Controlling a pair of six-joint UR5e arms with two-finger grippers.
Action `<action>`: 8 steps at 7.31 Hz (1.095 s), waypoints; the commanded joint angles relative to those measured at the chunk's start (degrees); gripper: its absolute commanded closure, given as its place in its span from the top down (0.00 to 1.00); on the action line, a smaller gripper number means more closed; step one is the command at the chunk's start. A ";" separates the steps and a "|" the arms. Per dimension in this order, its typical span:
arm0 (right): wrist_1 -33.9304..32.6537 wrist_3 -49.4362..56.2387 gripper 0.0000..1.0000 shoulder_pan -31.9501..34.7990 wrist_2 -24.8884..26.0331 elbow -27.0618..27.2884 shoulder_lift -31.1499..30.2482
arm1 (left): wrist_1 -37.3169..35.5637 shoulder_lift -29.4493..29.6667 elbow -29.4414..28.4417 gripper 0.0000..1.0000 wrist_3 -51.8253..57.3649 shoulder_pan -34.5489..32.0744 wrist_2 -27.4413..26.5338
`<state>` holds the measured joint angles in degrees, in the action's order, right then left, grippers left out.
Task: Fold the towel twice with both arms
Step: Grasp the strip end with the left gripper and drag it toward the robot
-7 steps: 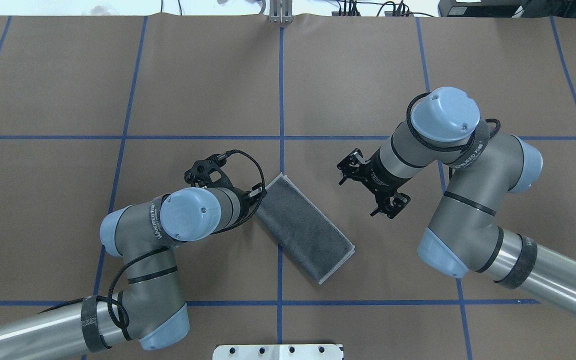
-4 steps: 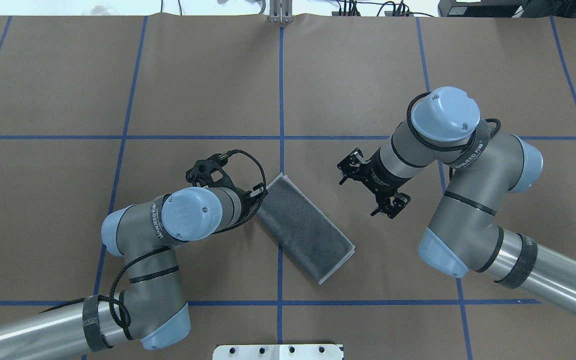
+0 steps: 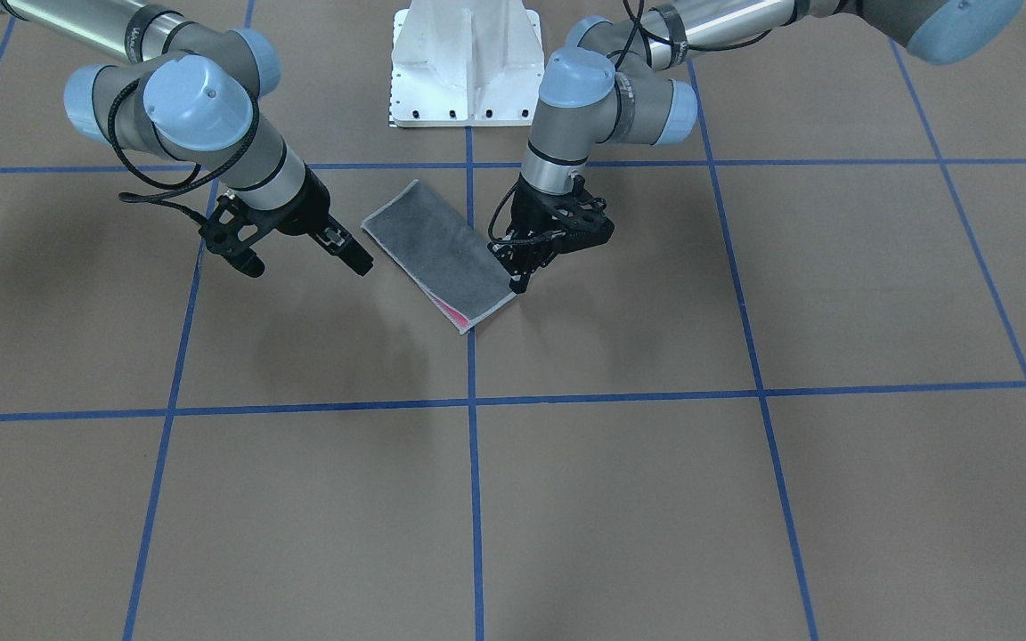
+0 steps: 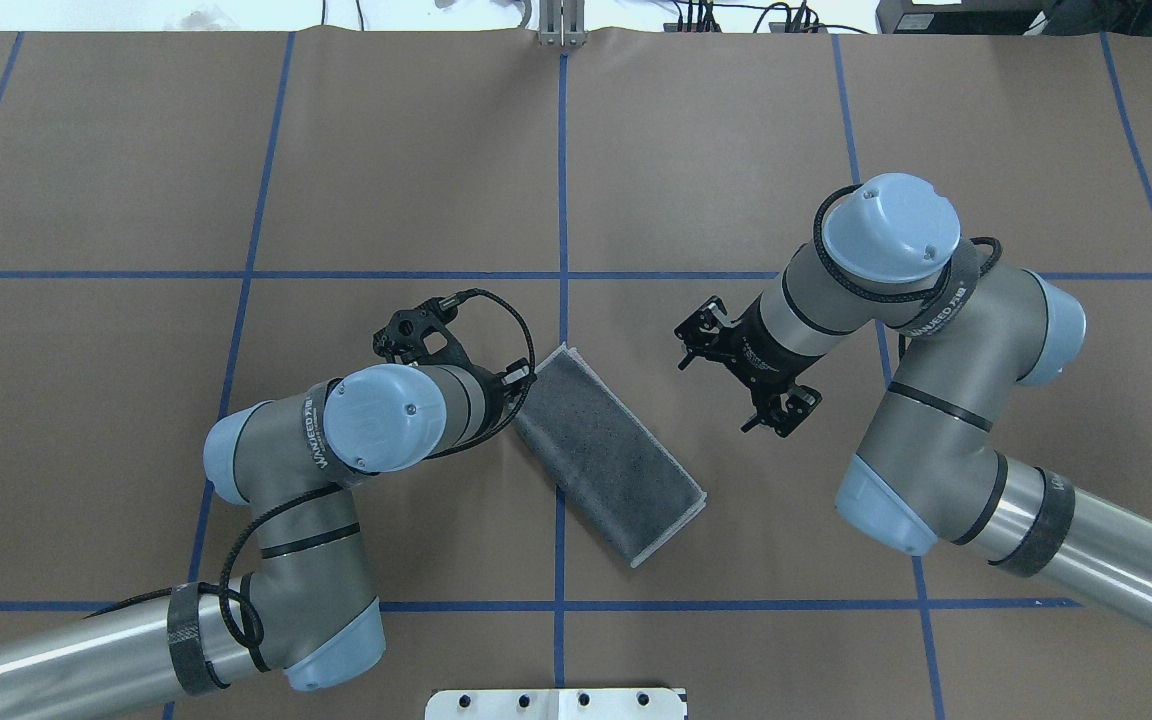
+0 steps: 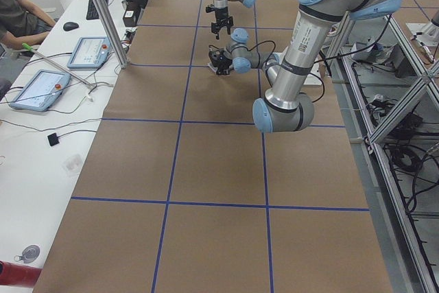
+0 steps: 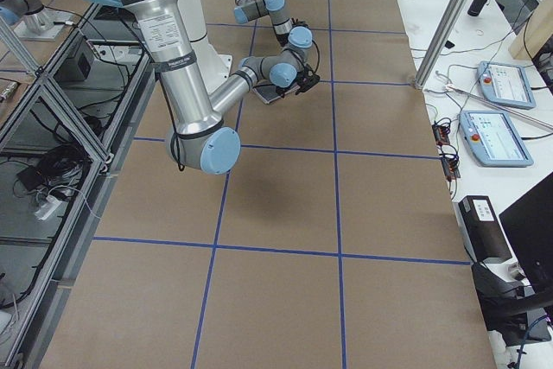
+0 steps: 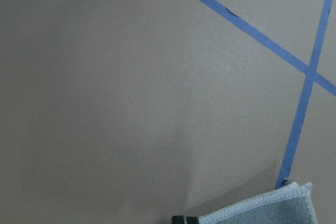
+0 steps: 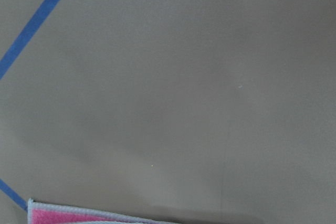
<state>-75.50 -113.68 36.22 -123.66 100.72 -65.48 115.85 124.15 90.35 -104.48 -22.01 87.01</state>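
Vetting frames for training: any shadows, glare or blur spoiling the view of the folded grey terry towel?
Front-facing: folded grey terry towel sharp, evenly lit; soft shadows darken the brown paper tabletop beside it. Overhead: no glare on it; strip beyond the table partly blown out white. Wrist views: soft, only a towel corner at the bottom edge.

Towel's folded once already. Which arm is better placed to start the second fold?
Left. The left claw is low at a corner of the towel, by its short end. The right claw hangs open, clear of the cloth.
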 commanded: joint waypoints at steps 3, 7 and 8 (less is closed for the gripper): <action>0.09 0.04 1.00 0.17 0.00 0.09 -0.09 | 0.25 4.49 -3.75 0.00 2.27 -3.56 0.09; 0.09 1.01 1.00 2.28 3.51 0.09 -0.44 | 5.95 13.02 -17.28 0.00 2.53 -6.64 0.09; 0.09 1.01 1.00 2.28 3.60 0.09 -0.35 | 6.75 14.96 -19.92 0.00 3.49 -7.34 0.09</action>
<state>-75.41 -112.80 38.30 -120.57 100.82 -65.84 121.29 136.48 74.27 -101.83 -28.37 87.10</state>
